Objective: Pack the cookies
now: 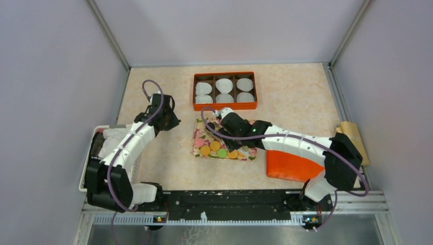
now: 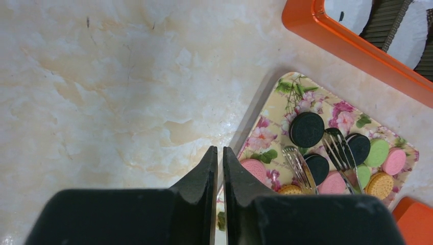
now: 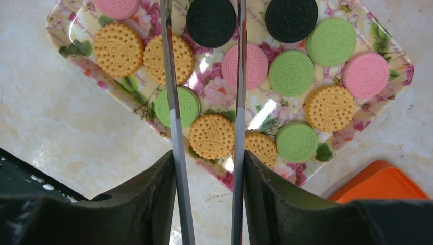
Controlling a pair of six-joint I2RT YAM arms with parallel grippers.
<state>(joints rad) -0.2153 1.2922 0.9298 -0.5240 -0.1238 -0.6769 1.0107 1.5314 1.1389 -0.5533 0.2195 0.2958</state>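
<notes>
Several cookies in black (image 3: 211, 21), pink (image 3: 245, 65), green (image 3: 291, 72) and orange (image 3: 117, 49) lie flat on a floral tray (image 3: 65, 50). My right gripper (image 3: 208, 155) hangs over the tray's near edge, holding metal tongs (image 3: 173, 102). The tongs' two arms reach forward on either side of that black cookie. In the left wrist view the tongs' forked tips (image 2: 298, 166) flank a black cookie (image 2: 317, 167). My left gripper (image 2: 220, 149) hovers over bare table just left of the tray (image 2: 286, 87), jaws almost together with nothing between them.
An orange box (image 1: 224, 75) with white paper cups (image 1: 223, 84) in its compartments stands behind the tray (image 1: 196, 139). An orange lid (image 1: 288, 163) lies at the right under my right arm. A white basket (image 1: 84, 173) sits at the left edge, a brown object (image 1: 352, 135) at the right edge.
</notes>
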